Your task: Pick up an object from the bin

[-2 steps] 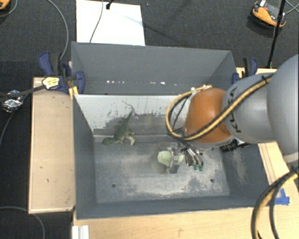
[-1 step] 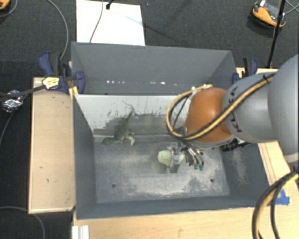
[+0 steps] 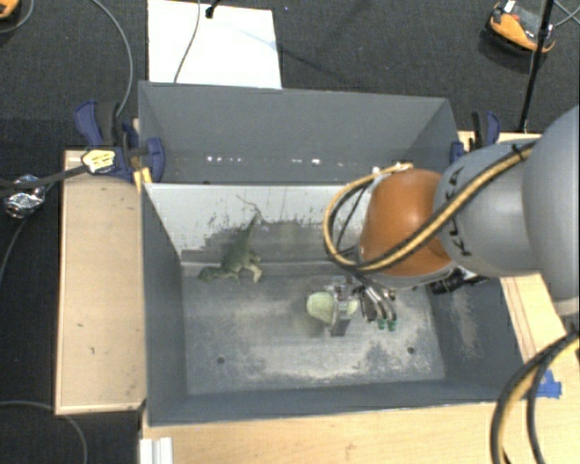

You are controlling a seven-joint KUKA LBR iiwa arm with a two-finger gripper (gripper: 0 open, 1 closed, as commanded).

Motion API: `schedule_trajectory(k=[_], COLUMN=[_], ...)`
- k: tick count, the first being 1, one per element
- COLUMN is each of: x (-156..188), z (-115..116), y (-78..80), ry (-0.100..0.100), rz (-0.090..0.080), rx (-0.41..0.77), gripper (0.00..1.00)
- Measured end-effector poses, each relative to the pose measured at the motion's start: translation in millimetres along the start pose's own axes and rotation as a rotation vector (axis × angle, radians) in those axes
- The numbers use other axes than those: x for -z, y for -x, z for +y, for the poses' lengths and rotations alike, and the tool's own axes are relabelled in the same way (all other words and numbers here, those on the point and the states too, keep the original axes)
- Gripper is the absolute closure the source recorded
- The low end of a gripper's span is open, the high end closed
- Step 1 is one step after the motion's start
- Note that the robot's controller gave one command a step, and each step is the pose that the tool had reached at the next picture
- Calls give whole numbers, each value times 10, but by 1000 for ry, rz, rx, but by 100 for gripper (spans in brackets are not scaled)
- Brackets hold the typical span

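Gripper (image 3: 355, 313) low in the bin (image 3: 272, 367), pale green ball (image 3: 317, 306) just beside at nine o'clock, green lizard toy (image 3: 239, 258) at ten; can't tell the claw's state.

A small green toy lizard (image 3: 241, 260) lay on the bin's (image 3: 299, 127) floor at the far left, close against the foot of the far wall, with its thin tail pointing up that wall. Well outside the bin, at the far right, an orange-and-black device (image 3: 513, 24) sat on the dark floor (image 3: 381, 45).

No lettering or label can be read in full.
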State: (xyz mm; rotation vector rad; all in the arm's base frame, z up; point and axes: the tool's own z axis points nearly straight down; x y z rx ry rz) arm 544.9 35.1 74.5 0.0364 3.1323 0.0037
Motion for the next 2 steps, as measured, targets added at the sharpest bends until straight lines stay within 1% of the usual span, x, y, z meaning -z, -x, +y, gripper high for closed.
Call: schedule_trajectory(k=[1,2], x=[207,409], z=[-1,1], y=[-21,5], ry=[-1,0], rz=[8,0], rx=[-1,-1], gripper=[100,100])
